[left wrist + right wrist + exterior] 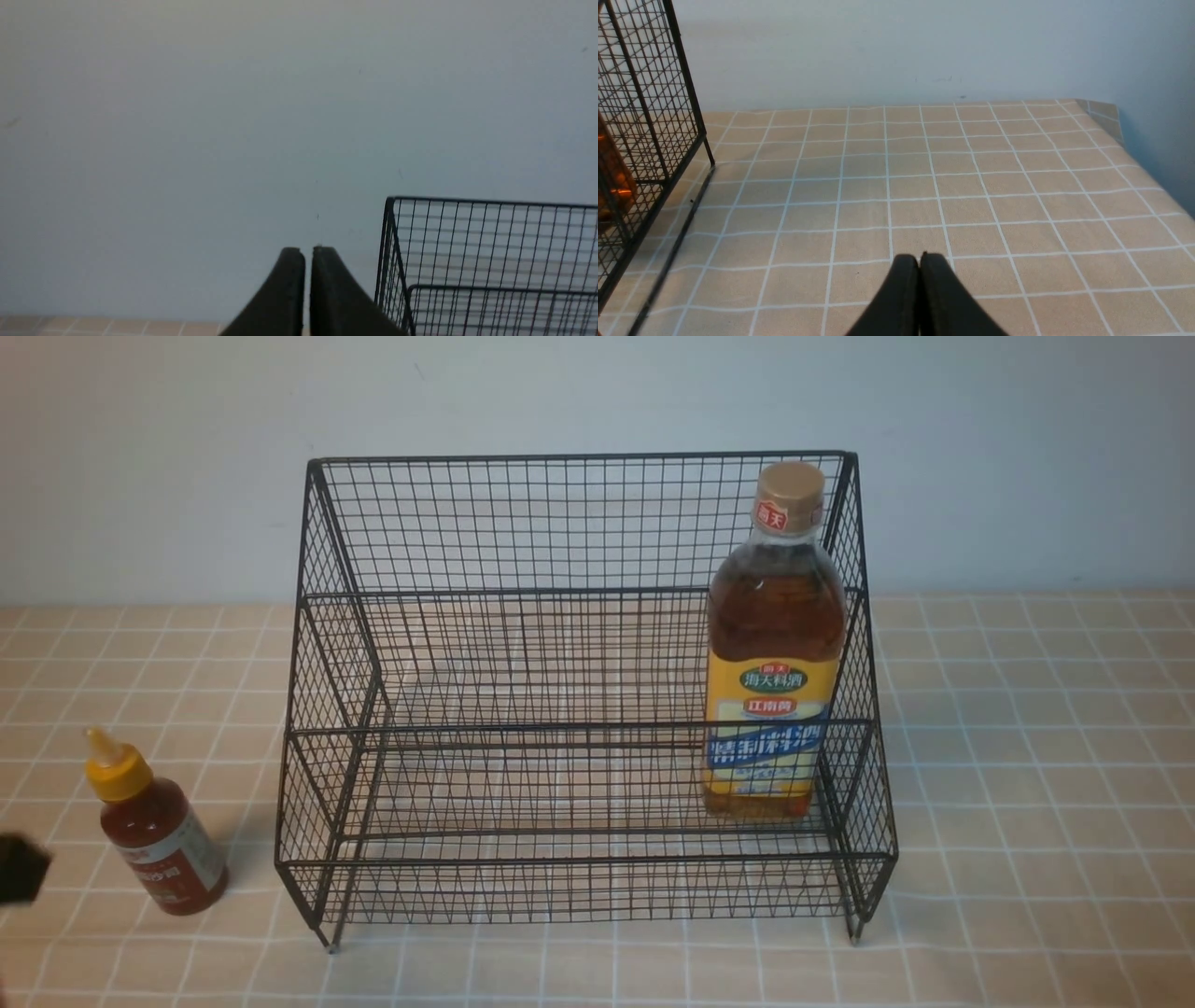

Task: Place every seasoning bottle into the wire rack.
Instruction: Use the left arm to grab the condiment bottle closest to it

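The small bottle (163,845) stands on the cloth (1036,784), at the left of the rack (583,859). The left gripper (308,254) is near it, not touching, its fingers slightly apart. The tall bottle (775,663) is inside the rack, at its right end. The right gripper (922,259) has its fingers together.

A plain, pale blue-grey wall (579,392) rises at the far side of the scene, with a few small faint marks on it. In front of it, a flat surface is covered by a beige cloth (1046,784) patterned with thin white lines crossing in a grid. Some of those lines look slightly wavy. The cloth's far edge runs along the foot of the wall. The light is soft, and the wall's tone shifts gently from paler to bluer patches.
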Controlling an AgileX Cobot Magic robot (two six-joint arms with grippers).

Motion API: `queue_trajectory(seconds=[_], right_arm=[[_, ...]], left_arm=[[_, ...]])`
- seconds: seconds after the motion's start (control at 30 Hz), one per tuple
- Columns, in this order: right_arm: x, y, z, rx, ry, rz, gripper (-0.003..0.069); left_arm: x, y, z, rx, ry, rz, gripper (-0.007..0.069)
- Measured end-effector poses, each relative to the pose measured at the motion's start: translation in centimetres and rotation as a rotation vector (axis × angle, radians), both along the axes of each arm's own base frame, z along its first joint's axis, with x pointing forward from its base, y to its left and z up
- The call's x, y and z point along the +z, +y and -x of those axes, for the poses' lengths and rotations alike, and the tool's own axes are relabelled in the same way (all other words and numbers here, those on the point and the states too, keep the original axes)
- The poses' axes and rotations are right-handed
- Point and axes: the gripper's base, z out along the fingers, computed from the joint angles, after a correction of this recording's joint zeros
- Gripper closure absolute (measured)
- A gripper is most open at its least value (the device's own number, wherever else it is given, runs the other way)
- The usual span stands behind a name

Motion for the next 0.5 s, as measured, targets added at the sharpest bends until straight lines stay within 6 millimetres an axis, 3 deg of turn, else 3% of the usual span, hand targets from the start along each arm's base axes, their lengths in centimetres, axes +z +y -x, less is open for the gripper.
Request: queue_trajectory(seconds=[0.23, 0.33, 0.5], right_arm=[[0.0, 0.0, 0.0, 0.0, 0.0, 0.0, 0.0673], [0.0, 0.0, 0.0, 0.0, 0.0, 0.0, 0.0673], [0.0, 0.0, 0.0, 0.0, 0.0, 0.0, 0.0673]], left_arm=[[-1.7, 0.1, -4.3, 0.025, 0.103, 0.005, 0.0392], [-3.4, 0.6, -6.1, 0.089, 0.147, 0.062, 0.023], [-6.1, 1.4, -8.4, 0.184, 0.193, 0.091, 0.0106]])
